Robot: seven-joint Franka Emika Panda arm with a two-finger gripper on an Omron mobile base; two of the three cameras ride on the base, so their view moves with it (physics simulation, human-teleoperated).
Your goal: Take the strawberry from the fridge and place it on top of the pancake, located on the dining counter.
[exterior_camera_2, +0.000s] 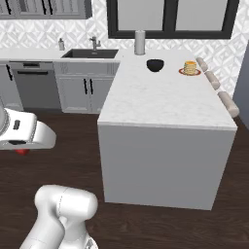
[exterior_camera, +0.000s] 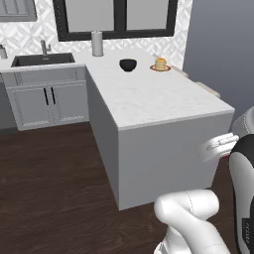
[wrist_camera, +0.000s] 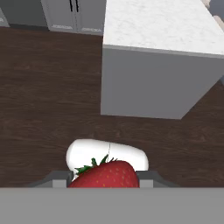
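The strawberry [wrist_camera: 107, 173], bright red with green leaves, sits between my gripper's [wrist_camera: 104, 182] fingers, which are shut on it. In the right base view the hand hangs at the far left over the dark wood floor, a bit of the red strawberry [exterior_camera_2: 21, 151] showing beneath it. The pancake [exterior_camera: 159, 63] [exterior_camera_2: 190, 66] is a golden stack on a red-brown plate [exterior_camera_2: 183, 72], at the far right side of the white marble dining counter [exterior_camera: 149, 96] [exterior_camera_2: 165, 104]. The counter's near end [wrist_camera: 162, 26] lies ahead of the hand. The fridge is out of view.
A black bowl [exterior_camera: 128, 65] [exterior_camera_2: 155, 65] stands left of the pancake. A steel cylinder [exterior_camera: 97, 43] [exterior_camera_2: 140, 42] stands at the counter's back. Beige stools [exterior_camera: 208, 89] [exterior_camera_2: 227, 103] line its right side. Sink [exterior_camera_2: 90, 53] and grey cabinets [exterior_camera: 47, 101] stand to the left.
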